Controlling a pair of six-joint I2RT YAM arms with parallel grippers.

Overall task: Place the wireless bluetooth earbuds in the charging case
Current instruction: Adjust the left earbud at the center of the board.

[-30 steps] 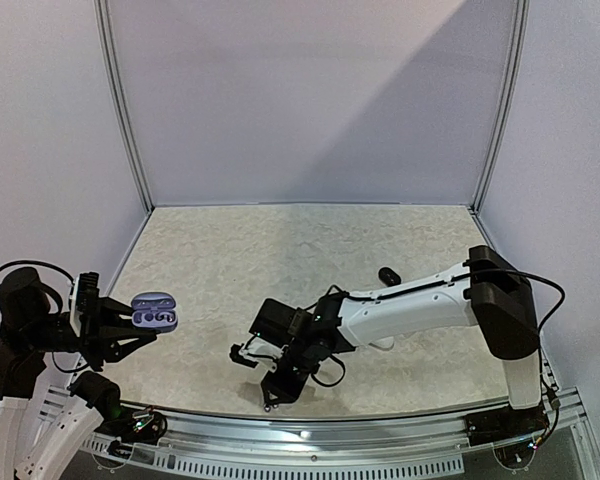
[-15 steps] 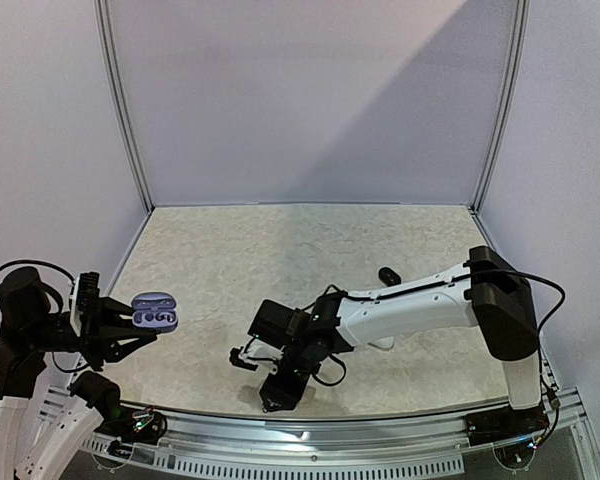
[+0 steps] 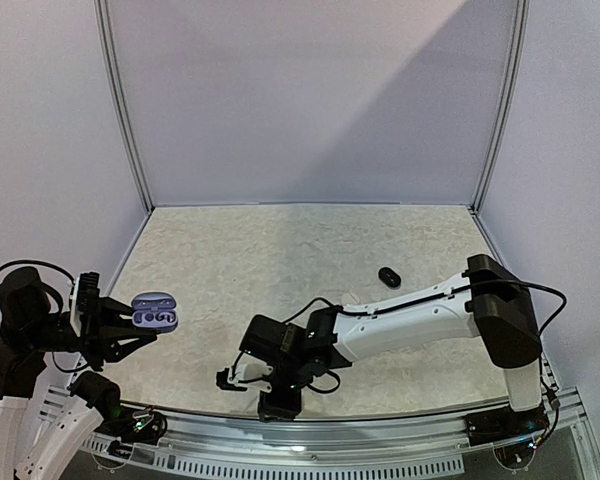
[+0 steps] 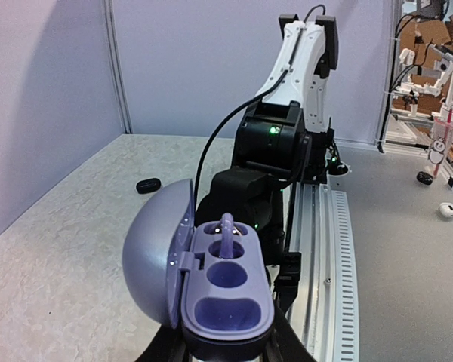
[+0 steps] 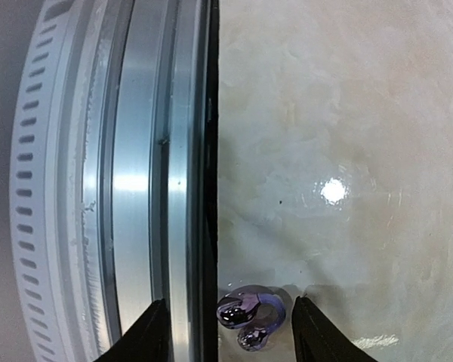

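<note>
My left gripper (image 3: 115, 325) is shut on the base of an open lavender charging case (image 3: 155, 312), held in the air off the table's left edge. In the left wrist view the case (image 4: 228, 298) has its lid (image 4: 155, 256) swung left. One lavender clip-shaped earbud (image 4: 227, 232) sits in its far slots, and the near slots are empty. My right gripper (image 5: 234, 335) is open and points down at the table's front edge. A second lavender earbud (image 5: 249, 317) lies on the table between its fingers (image 5: 155, 332). In the top view the right gripper (image 3: 277, 402) hides this earbud.
A small black pebble-like object (image 3: 389, 276) lies on the table right of centre; it also shows in the left wrist view (image 4: 148, 185). The metal rail (image 5: 147, 188) runs along the front edge right beside the lavender earbud on the table.
My right gripper has moved slightly toward the front edge, staying low near the rail. The left gripper and the case have not moved.
</note>
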